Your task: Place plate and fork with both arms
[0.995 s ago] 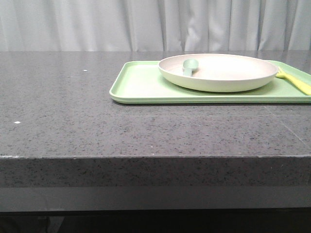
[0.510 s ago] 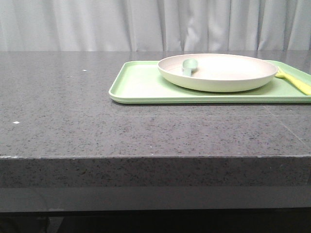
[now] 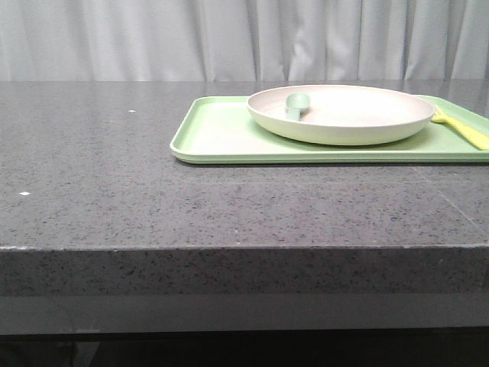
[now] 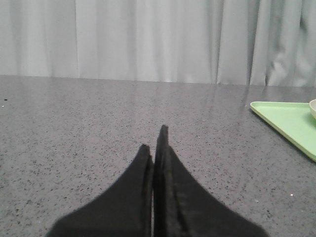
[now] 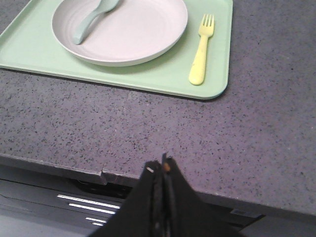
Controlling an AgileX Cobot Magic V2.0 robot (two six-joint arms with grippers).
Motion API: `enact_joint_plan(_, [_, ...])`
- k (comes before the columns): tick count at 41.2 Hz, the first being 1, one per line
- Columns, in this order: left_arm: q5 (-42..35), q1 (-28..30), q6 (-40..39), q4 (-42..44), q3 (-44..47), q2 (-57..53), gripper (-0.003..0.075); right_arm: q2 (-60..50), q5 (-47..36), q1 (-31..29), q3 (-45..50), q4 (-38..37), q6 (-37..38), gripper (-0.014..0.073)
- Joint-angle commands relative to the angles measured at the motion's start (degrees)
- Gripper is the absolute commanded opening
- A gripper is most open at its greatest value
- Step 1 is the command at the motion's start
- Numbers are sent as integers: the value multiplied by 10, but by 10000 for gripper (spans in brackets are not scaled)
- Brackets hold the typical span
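Observation:
The cream-white plate [image 3: 341, 113] [image 5: 120, 30] rests on a light-green tray [image 3: 221, 136] [image 5: 163, 74] at the right of the table. A pale-yellow fork [image 3: 462, 128] [image 5: 201, 51] lies on the tray just right of the plate. Neither gripper shows in the front view. My left gripper [image 4: 154, 140] is shut and empty, low over bare tabletop well left of the tray [image 4: 289, 118]. My right gripper [image 5: 160, 165] is shut and empty, hanging over the table's front edge, short of the tray.
A grey-green spoon [image 3: 296, 105] [image 5: 89, 19] lies in the plate, its bowl toward the back rim. The grey speckled table [image 3: 114, 176] ends in a thick front edge [image 3: 229, 267]. A pale curtain [image 3: 229, 38] hangs behind.
The tray with plate and fork appears a few pixels further left in the front view; nothing else differs.

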Motion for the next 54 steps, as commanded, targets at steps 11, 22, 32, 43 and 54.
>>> enact_joint_plan(11, [-41, -4, -6, -4, 1, -13, -18, 4, -37, 0, -14, 0, -2, -68])
enact_joint_plan(22, [-42, 14, -6, -4, 1, -13, -18, 4, -37, 0, -14, 0, -2, -68])
enact_joint_plan(32, [-67, 16, -6, -5, 1, -13, -18, 4, -37, 0, -14, 0, -2, -68])
enact_joint_plan(43, [-68, 16, -6, -5, 1, -13, -18, 4, -37, 0, -14, 0, -2, -68])
enact_joint_plan(54, [-68, 16, -6, -5, 1, -13, -18, 4, -37, 0, -14, 0, -2, -68])
